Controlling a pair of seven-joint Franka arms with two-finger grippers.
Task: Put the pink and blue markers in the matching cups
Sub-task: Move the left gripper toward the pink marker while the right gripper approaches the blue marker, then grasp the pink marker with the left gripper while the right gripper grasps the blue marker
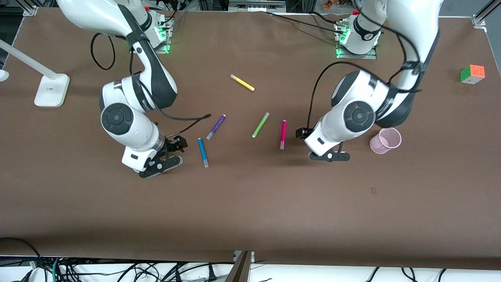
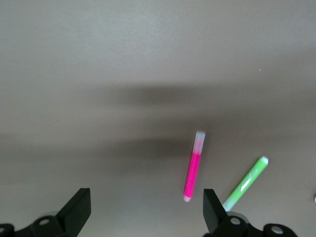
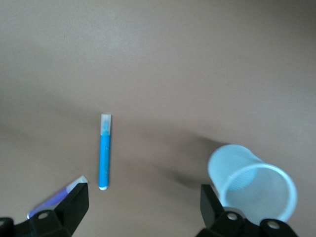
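Note:
The pink marker [image 1: 283, 134] [image 2: 193, 167] and the blue marker [image 1: 202, 152] [image 3: 104, 152] lie flat on the brown table. The pale pink cup [image 1: 385, 140] stands upright toward the left arm's end. The pale blue cup [image 3: 252, 182] shows only in the right wrist view; the right arm hides it in the front view. My left gripper [image 1: 329, 156] [image 2: 145, 207] hangs open and empty over bare table between the pink marker and the pink cup. My right gripper [image 1: 160, 162] [image 3: 143, 202] is open and empty, high over the table between the blue marker and the blue cup.
A purple marker [image 1: 216, 127] [image 3: 54, 200] and a lime-green marker [image 1: 260, 124] [image 2: 245, 182] lie between the two task markers. Farther from the front camera lies a yellow marker [image 1: 242, 82]. A colour cube [image 1: 472, 74] and a white lamp base [image 1: 51, 90] sit at the table's ends.

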